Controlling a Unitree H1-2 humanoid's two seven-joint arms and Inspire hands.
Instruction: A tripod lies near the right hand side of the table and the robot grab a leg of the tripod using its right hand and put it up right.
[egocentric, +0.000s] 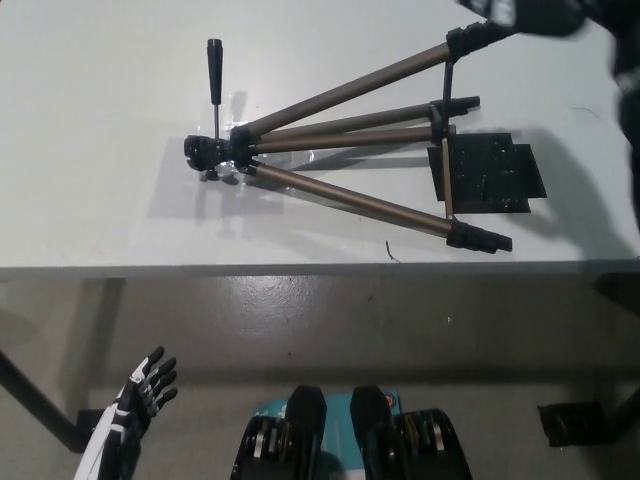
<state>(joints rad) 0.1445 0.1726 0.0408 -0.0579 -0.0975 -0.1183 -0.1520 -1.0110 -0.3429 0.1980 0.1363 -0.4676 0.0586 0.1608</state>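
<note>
The tripod (340, 150) lies on its side on the white table (100, 200). Its head (208, 155) and pan handle (215, 65) point to picture left, and its three bronze legs fan out to the right. My black right hand (530, 12) is a blur at the top right edge, just by the black foot of the far leg (475, 36); whether it touches the foot is unclear. Its arm (628, 110) runs down the right edge. My white left hand (145, 388) rests low at the lower left, below the table, fingers apart and holding nothing.
A flat black mat (495, 178) lies on the table under the ends of the legs. The table's front edge (300, 270) crosses the picture, with grey floor (350, 330) below it and a dark table leg (35, 405) at the lower left.
</note>
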